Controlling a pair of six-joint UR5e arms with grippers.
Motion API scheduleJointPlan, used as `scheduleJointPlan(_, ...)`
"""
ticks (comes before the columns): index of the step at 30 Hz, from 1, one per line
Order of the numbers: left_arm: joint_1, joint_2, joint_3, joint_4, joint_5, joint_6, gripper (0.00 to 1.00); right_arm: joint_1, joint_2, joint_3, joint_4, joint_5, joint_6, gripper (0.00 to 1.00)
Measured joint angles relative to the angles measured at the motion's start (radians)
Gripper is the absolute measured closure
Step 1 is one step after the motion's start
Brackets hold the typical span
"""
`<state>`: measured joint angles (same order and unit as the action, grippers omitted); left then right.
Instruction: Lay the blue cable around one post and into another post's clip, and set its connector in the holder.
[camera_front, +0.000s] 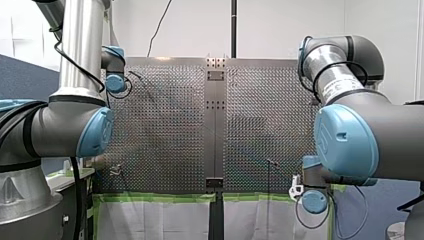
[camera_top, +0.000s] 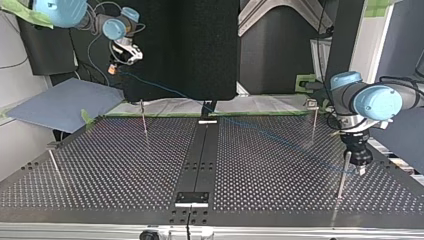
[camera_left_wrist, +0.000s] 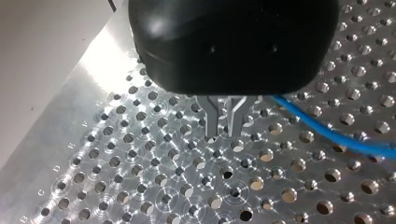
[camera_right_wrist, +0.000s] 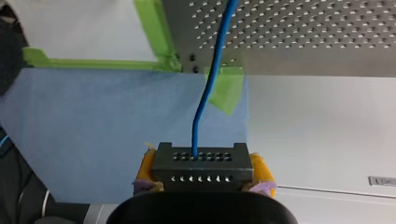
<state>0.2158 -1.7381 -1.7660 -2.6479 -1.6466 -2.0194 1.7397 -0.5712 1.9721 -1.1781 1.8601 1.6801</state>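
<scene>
In the right wrist view, my right gripper (camera_right_wrist: 203, 171) is shut on a black connector (camera_right_wrist: 201, 161) held between its yellow pads (camera_right_wrist: 145, 170), off the table's edge over a blue sheet. The blue cable (camera_right_wrist: 210, 79) leaves the connector toward the perforated table. In the top view it (camera_top: 260, 127) stretches from my right gripper (camera_top: 120, 62) at the upper left across the plate to my left gripper (camera_top: 361, 170). That gripper hangs low beside a thin post (camera_top: 342, 175). In the left wrist view its metal fingers (camera_left_wrist: 212, 121) stand together just above the plate, and the cable (camera_left_wrist: 336, 137) runs out from behind them.
Three more thin posts (camera_top: 144, 120) (camera_top: 54, 165) (camera_top: 314, 125) stand on the perforated plate (camera_top: 110, 170). A dark centre rail (camera_top: 200, 160) carries small brackets (camera_top: 207, 121) (camera_top: 191, 197). A blue sheet (camera_top: 65, 102) and green tape (camera_right_wrist: 154, 32) lie past the table's far edge.
</scene>
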Motion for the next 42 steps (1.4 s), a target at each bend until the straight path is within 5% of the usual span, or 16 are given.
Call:
scheduleJointPlan(9, -0.001, 0.001, 0.0, -0.005, 0.0, 0.002, 0.85, -0.011, 0.071, -0.005, -0.061, 0.003, 0.007, 1.0)
scheduleJointPlan(31, -0.001, 0.001, 0.001, -0.006, 0.0, 0.002, 0.85, -0.022, 0.229, -0.017, -0.11, 0.008, -0.009, 1.0)
scheduleJointPlan(42, -0.001, 0.001, 0.001, -0.006, 0.0, 0.002, 0.85, -0.031, 0.246, -0.033, -0.112, 0.007, -0.013, 1.0)
